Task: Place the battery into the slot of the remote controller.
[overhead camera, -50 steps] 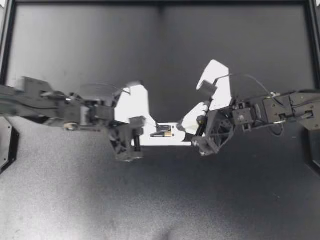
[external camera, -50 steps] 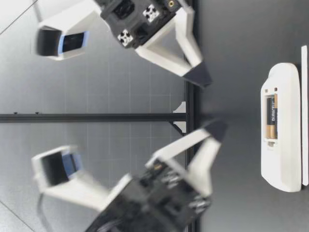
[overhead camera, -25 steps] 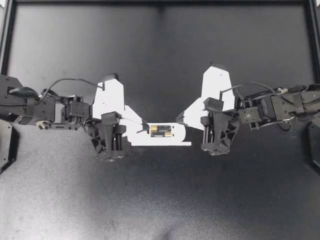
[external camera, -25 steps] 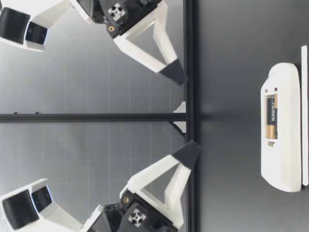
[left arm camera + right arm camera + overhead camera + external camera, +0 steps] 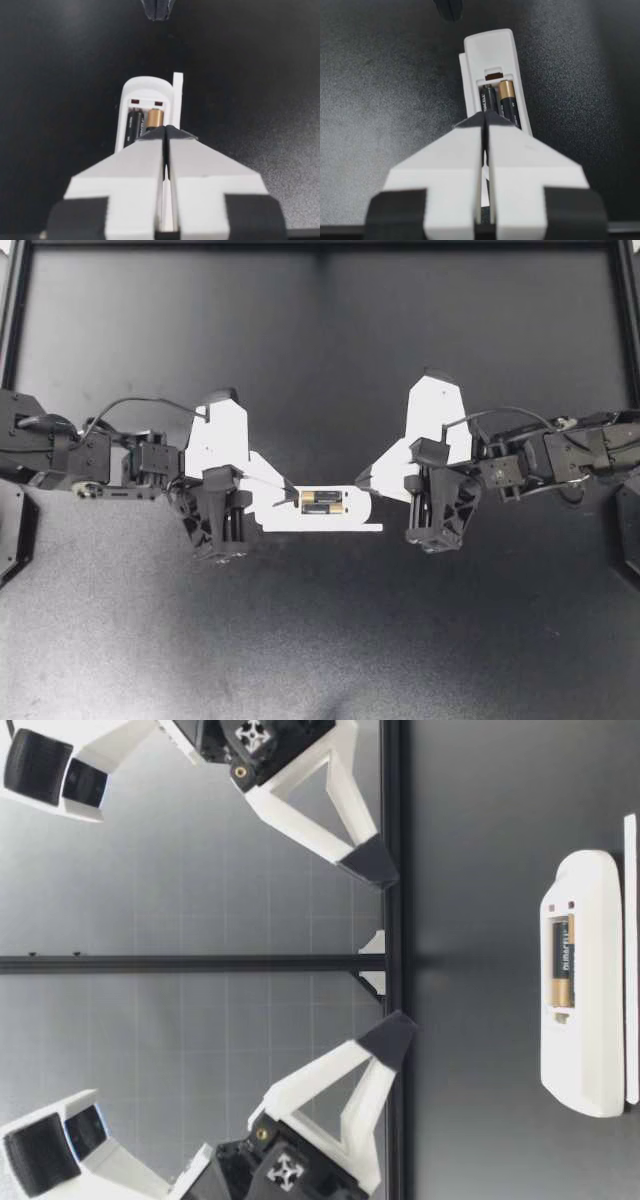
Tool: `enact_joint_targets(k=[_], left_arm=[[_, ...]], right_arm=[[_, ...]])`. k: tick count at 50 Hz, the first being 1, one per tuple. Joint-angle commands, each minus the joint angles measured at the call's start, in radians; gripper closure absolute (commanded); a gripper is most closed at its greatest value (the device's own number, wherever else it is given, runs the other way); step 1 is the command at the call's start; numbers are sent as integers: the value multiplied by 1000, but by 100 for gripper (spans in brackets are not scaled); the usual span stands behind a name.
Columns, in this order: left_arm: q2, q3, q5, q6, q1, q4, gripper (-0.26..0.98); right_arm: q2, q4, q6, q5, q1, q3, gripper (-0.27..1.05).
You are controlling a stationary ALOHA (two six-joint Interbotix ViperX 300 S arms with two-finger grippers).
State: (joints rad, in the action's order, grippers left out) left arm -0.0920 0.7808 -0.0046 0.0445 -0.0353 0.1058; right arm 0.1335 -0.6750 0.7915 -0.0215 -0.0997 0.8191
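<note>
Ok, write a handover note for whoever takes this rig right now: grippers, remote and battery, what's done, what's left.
Left gripper: shut, empty, raised above one end of the remote controller.
Right gripper: shut, empty, raised above the other end.
Remote controller lies flat on the table, slot up, two batteries side by side in it.
Done: battery appears seated.
Left: likely nothing; a thin white strip, maybe the cover, lies beside the remote controller.

Black arms (image 5: 90,462), looping cables (image 5: 140,401); left claw (image 5: 291,497), right claw (image 5: 363,480) white, dark-tipped
</note>
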Motion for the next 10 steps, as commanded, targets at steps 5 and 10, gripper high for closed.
enact_joint_targets(k=[5,10], left_arm=[[-25,-20,-5,2,2,-2,87],[-25,-20,-5,3,2,-2,87]], right_arm=[[25,0,0,-9,-8,-11,92],[23,0,0,-12,-8,-11,92]])
